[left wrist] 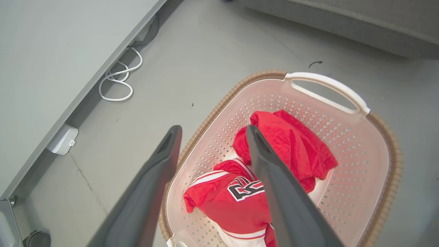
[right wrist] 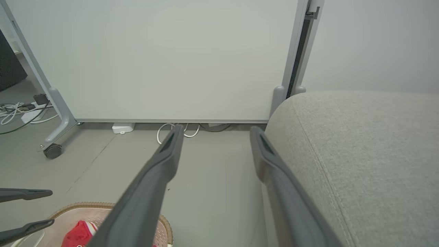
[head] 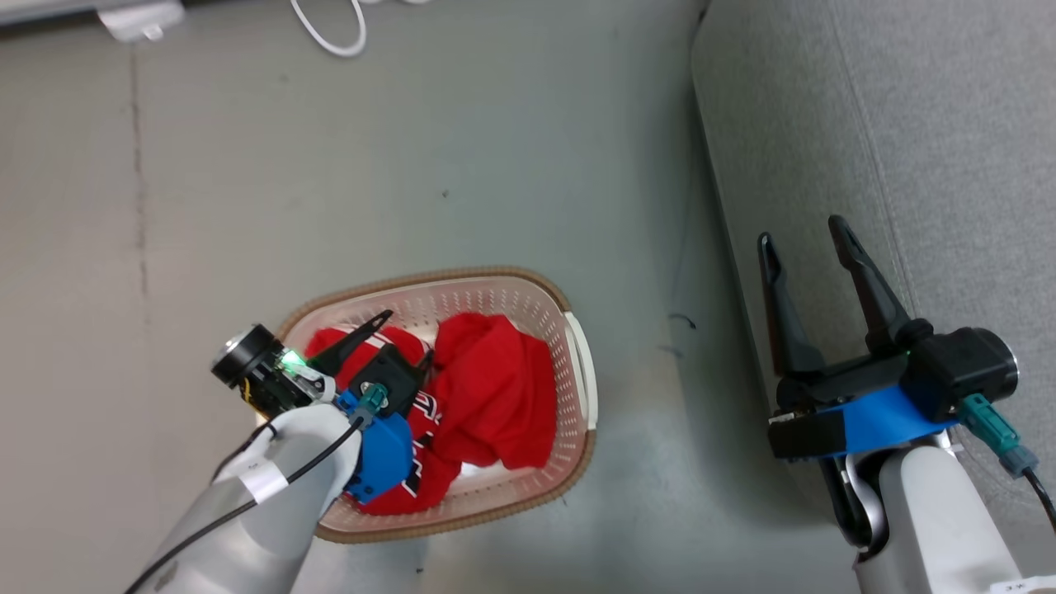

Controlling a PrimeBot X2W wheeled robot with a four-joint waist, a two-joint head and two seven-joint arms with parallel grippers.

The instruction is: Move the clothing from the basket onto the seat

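With your left gripper (head: 408, 334) spread over the jersey (left wrist: 226, 202) and plain red garment (left wrist: 291, 144) in the basket (left wrist: 212, 109), and your right gripper (head: 804, 231) spread beside the sofa (head: 907, 124), a careless pinch may catch the basket's wall or drag both garments.

Below the left pincer (left wrist: 213, 128) the basket (left wrist: 349, 164) is cream plastic, smooth and faintly glossy, punched with small holes. Its rim (left wrist: 219, 106) looks like brown weave, and its handle (left wrist: 325, 84) is plain white plastic. In it, under that pincer, the clothing (left wrist: 295, 144) is soft red cloth, matt and creased. The jersey (left wrist: 223, 206) has flat white trim and smooth lettering. Beside the right pincer (head: 802, 231) the seat (head: 949, 148) is grey cloth, coarse-grained and matt, with stitched seams. The pincers' fingers (right wrist: 147, 199) are dark, smooth and matt. Beyond them the floor (head: 495, 148) is smooth grey with a dull sheen.
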